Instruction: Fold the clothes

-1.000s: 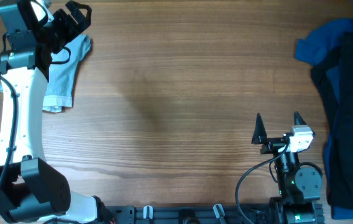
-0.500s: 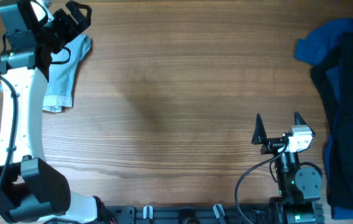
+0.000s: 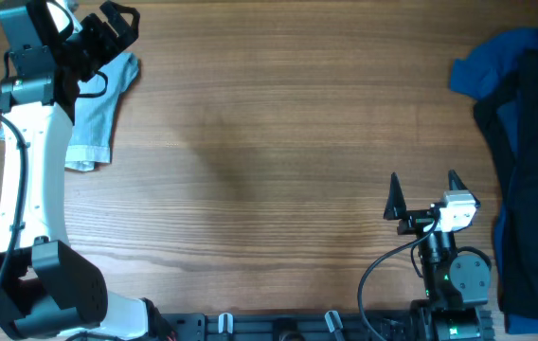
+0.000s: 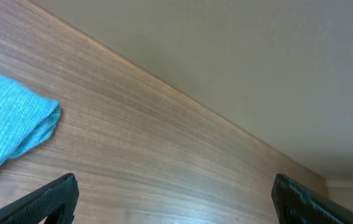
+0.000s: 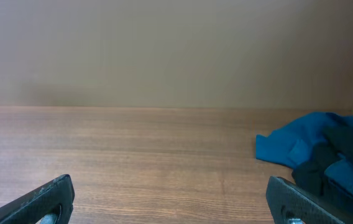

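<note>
At far left, left gripper [image 3: 110, 30] is hanging wide open and empty, over the far end of the denim shorts [image 3: 97, 116]. Near right, right gripper [image 3: 423, 192] is gaping empty too, well apart from the blue-black heap [image 3: 525, 142]. Nothing is shifting between looks; folding is stalling.

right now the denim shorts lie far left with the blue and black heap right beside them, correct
Not beside them: the overhead view shows the blue and black heap at the right edge, across the table from the denim shorts at far left.
</note>
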`<control>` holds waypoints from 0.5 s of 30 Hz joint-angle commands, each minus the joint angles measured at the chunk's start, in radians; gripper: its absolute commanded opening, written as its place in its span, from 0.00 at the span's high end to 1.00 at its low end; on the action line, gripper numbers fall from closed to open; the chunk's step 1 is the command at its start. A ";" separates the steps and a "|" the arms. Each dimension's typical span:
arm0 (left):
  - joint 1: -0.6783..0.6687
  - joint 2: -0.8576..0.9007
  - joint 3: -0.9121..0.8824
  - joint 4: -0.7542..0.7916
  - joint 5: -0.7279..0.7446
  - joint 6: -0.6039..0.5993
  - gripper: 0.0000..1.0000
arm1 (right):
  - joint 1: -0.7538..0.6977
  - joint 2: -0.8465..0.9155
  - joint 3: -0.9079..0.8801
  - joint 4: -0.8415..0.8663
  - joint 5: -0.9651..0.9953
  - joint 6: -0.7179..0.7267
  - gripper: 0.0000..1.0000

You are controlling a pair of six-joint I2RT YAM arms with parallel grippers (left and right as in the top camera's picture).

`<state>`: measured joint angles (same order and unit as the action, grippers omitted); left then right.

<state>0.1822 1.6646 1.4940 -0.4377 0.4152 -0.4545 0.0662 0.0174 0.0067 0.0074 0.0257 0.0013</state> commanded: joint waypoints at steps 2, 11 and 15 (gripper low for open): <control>-0.010 -0.094 -0.002 -0.064 -0.002 0.005 0.00 | -0.008 -0.014 -0.002 0.002 -0.016 -0.009 0.00; -0.013 -0.457 -0.005 -0.222 -0.002 0.005 0.00 | -0.008 -0.014 -0.002 0.002 -0.016 -0.009 0.00; -0.037 -0.605 -0.070 -0.259 -0.002 0.005 0.00 | -0.008 -0.014 -0.002 0.002 -0.016 -0.009 0.00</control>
<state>0.1680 1.1469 1.4849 -0.6872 0.4152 -0.4545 0.0643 0.0158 0.0067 0.0071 0.0257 0.0013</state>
